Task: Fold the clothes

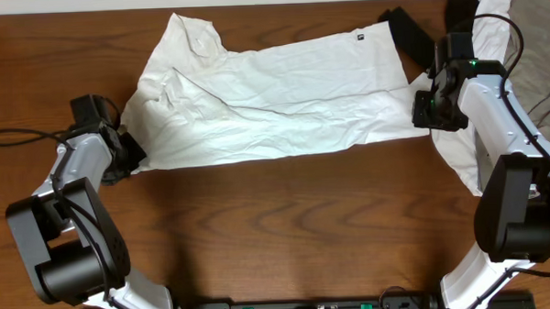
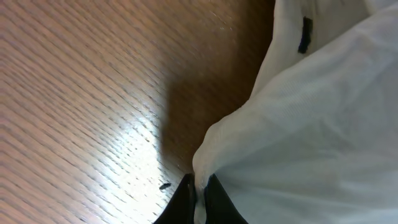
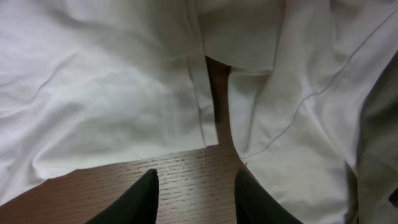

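A large white shirt (image 1: 282,99) lies spread across the middle of the wooden table, with some wrinkles. My left gripper (image 1: 131,158) is at its lower left corner. In the left wrist view the left gripper (image 2: 200,198) is shut on a fold of the white shirt (image 2: 311,124), which rises a little off the wood. My right gripper (image 1: 427,112) hangs at the shirt's right end. In the right wrist view the right gripper (image 3: 196,190) stands open over bare wood, just short of the shirt's hem (image 3: 106,99), with nothing between its fingers.
More clothes are piled at the right: another white garment (image 1: 463,162) beside the right arm, a black one (image 1: 408,35) behind the shirt's far right corner, and a grey-khaki one (image 1: 539,53) at the right edge. A black cable (image 1: 18,138) trails at the left.
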